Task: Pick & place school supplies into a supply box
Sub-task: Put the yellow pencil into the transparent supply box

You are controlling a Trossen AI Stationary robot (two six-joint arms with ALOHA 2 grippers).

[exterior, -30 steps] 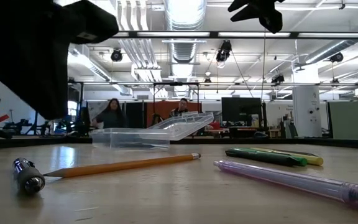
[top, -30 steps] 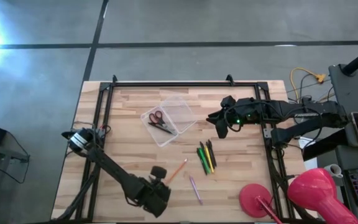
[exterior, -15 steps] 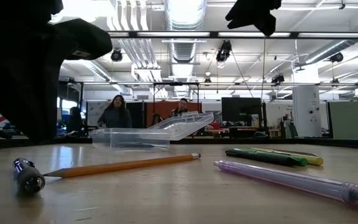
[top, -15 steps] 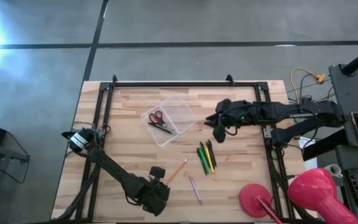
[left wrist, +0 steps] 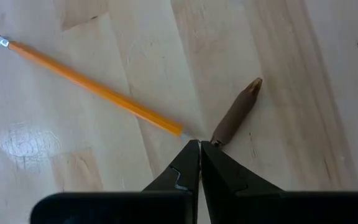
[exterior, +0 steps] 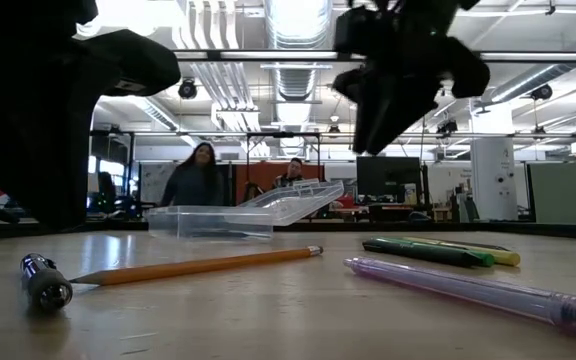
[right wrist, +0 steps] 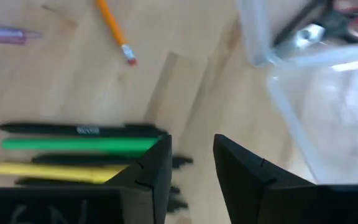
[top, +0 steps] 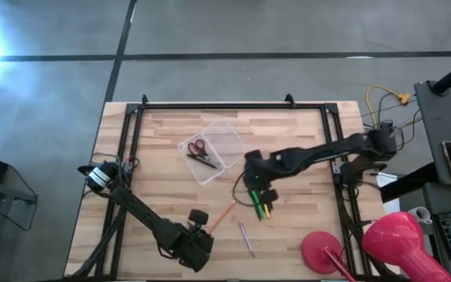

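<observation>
The clear supply box lies on the table's far middle with its lid open, and the red-handled scissors lie inside it. A cluster of green, yellow and black pens lies side by side on the table. The orange pencil and the purple pen lie nearer. My right gripper hangs open just above the far ends of the pens, with the box beside it. My left gripper is shut and hovers by the pencil's tip near the table's near edge.
A red round-based object and a pink object stand at the near right corner, the first on the wood, the second off to its right. Black frame rails run along the table's left, far and right sides. People stand in the room beyond the table.
My right arm has swung from the far right of the table toward the left and near side and come down, so its gripper now hangs low over the pen cluster. The pens, pencil, box and scissors have not moved.
</observation>
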